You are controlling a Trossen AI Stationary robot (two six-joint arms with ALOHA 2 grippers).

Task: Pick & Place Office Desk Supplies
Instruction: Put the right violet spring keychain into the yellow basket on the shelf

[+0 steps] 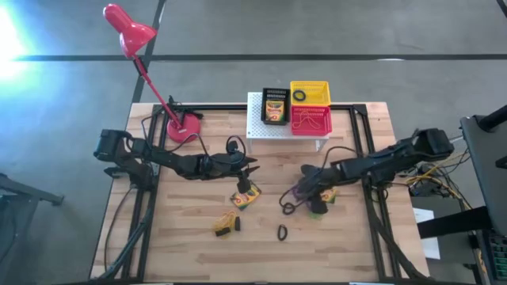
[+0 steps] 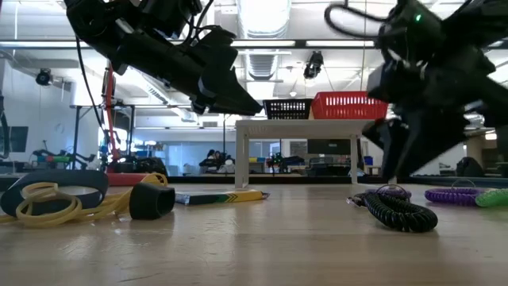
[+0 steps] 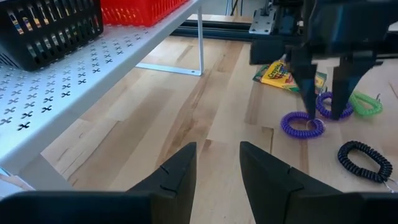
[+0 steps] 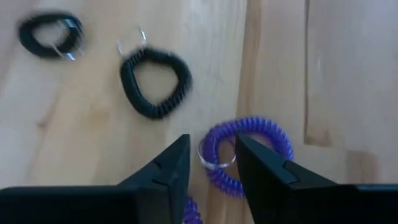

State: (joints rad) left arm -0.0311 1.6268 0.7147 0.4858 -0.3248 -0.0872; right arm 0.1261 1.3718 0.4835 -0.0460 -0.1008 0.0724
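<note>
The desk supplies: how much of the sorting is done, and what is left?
Done: a crayon box sits in the black basket, a ring in the yellow one. In hand: nothing; the right gripper, open, hangs over a purple coil; the left gripper is open. Left: two crayon boxes, black coils, rubber bands.

No lettering except the Crayola name on the crayon boxes is clear enough to read

Right gripper point(image 4: 211, 163) over the wooden table point(image 4: 336, 68), fingers parted with a narrow gap. Purple coil ring point(image 4: 261, 140) lies just past the fingertips, its metal keyring point(image 4: 214, 163) showing in the gap. Black coil ring point(image 4: 155, 82) farther out, small metal loop on it. Second black ring point(image 4: 50, 35) beyond, blurred, near the corner.
</note>
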